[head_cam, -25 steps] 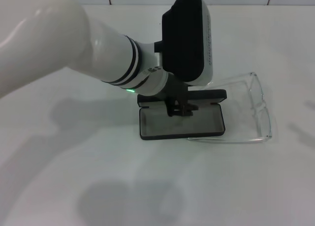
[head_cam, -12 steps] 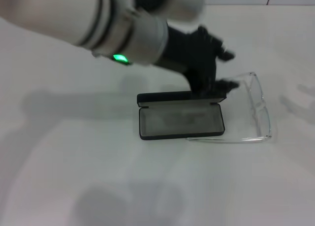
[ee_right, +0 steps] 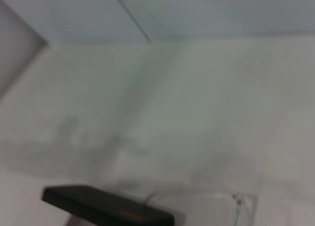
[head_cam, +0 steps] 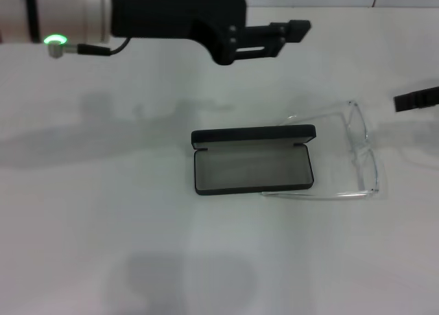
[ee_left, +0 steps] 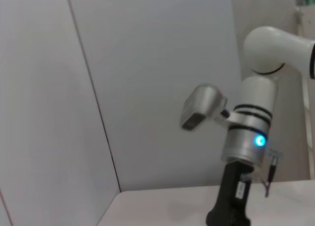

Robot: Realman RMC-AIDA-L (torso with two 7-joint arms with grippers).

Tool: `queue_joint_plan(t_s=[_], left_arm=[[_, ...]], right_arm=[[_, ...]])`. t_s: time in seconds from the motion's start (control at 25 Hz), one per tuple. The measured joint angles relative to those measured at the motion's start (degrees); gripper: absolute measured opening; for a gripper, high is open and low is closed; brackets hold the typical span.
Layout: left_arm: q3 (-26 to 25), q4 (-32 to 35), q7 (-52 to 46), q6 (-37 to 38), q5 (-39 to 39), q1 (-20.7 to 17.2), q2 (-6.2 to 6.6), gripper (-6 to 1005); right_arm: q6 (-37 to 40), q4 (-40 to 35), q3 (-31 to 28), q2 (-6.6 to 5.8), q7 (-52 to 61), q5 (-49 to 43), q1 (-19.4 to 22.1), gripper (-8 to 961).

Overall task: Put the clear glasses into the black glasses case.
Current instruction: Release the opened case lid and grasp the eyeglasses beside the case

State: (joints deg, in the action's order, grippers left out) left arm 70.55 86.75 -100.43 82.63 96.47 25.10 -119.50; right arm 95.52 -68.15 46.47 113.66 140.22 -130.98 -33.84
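The black glasses case (head_cam: 252, 169) lies open in the middle of the table, grey lining up, its lid (head_cam: 254, 134) standing at the back. The clear glasses (head_cam: 363, 156) rest just right of it; one thin arm runs along the case's front edge. My left gripper (head_cam: 291, 39) hangs high over the far side of the table, open, fingers pointing right, holding nothing. Only a black tip of my right gripper (head_cam: 416, 99) shows at the right edge, beyond the glasses. The right wrist view catches the case lid (ee_right: 108, 207) and part of the glasses (ee_right: 238, 201).
The white table (head_cam: 103, 226) spreads around the case, with a white wall behind it. The left wrist view faces the wall and shows my right arm (ee_left: 248, 137) with a blue light standing over the table.
My left arm has lifted off the open case and swung up and back. The case stays open. The right gripper's tip has come into view at the right edge.
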Motion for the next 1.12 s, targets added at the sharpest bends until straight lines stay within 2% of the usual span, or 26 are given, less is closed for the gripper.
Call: queue_joint_plan(t_s=[0.2,0.52,1.12], left_arm=[[-1.63,-2.62,4.20,1.78,-3.99,-1.78,0.06,527],[-4.09,-5.44,6.91,3.63,-5.81,-2.13,0.05,528],[-4.39,-8.54,9.39,4.59,-7.40,-1.84,0.07,526]], right_arm=[[0.65,-0.34,6.24,0.49,8.83,-11.15,-6.27,674],[1.87,0.88,10.50,1.37,14.35,-20.30,-12.51,674],[-7.47,11.98,17.11,2.19,15.07,-19.74,-15.44,674]])
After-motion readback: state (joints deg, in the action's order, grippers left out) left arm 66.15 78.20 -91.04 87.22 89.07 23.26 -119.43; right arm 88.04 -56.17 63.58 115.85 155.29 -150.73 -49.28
